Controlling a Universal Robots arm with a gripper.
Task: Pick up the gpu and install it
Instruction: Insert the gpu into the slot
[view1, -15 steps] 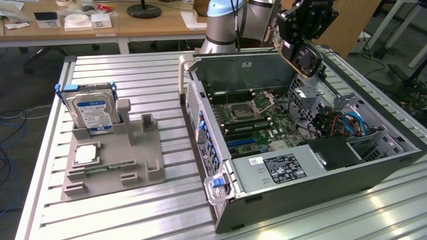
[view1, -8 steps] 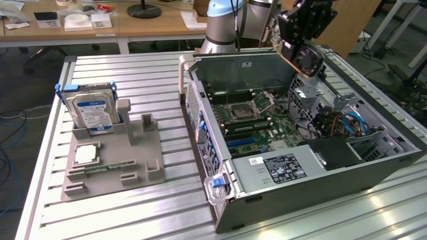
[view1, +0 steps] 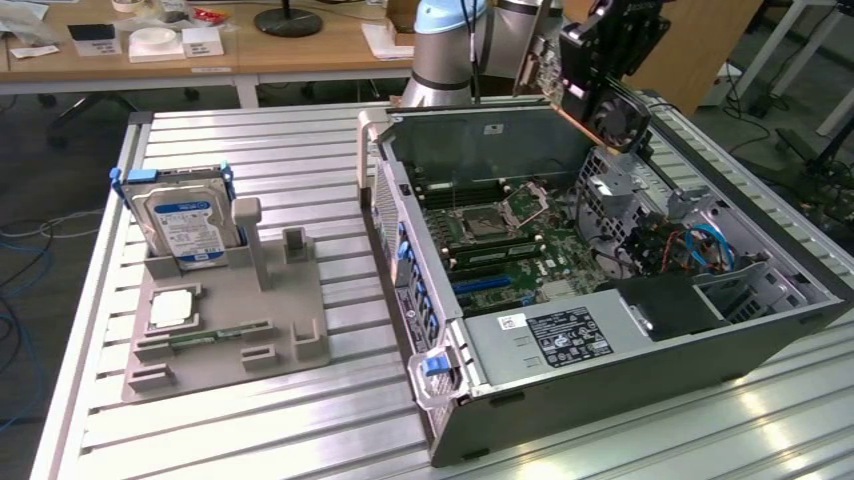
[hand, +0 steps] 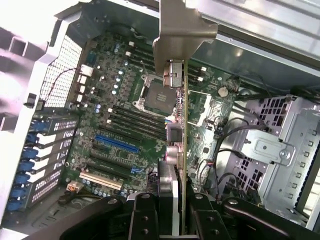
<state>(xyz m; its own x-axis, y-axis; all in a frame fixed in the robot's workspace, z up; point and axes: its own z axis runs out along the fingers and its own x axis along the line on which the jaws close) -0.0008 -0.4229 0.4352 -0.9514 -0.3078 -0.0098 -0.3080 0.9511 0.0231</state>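
Exterior view: robot arm (view1: 447, 30) leaning in from the far side of the slatted metal bench (view1: 267, 150), black hand (view1: 607, 62) high over the far wall of an open computer case (view1: 641, 400), pinching the gpu (view1: 611, 115) by its top. Card hanging upright with a slight tilt, round black fan (view1: 618, 112) showing, above the motherboard (view1: 494, 235) and seated in no slot. Inside the case, at its near end, a power supply (view1: 561, 335) with a dark label, writing too small to read. Well apart, toward the exterior view's left, a grey holder (view1: 287, 300) on the bench, carrying an upright hard drive (view1: 187, 225) with a blue-and-white label, text unreadable, plus a square processor chip (view1: 171, 310) and a narrow green memory stick (view1: 200, 337) lying flat. Wrist view, looking straight down the card: gpu (hand: 183, 150) edge-on, silvery end bracket (hand: 182, 30) close to the camera, black fingers (hand: 145, 217) pressed against either face. Beneath, green motherboard (hand: 100, 100) with a square processor socket (hand: 160, 97), a blue expansion slot (hand: 117, 145) and, beside the board, a perforated metal drive cage (hand: 280, 145). Board markings too small to read.
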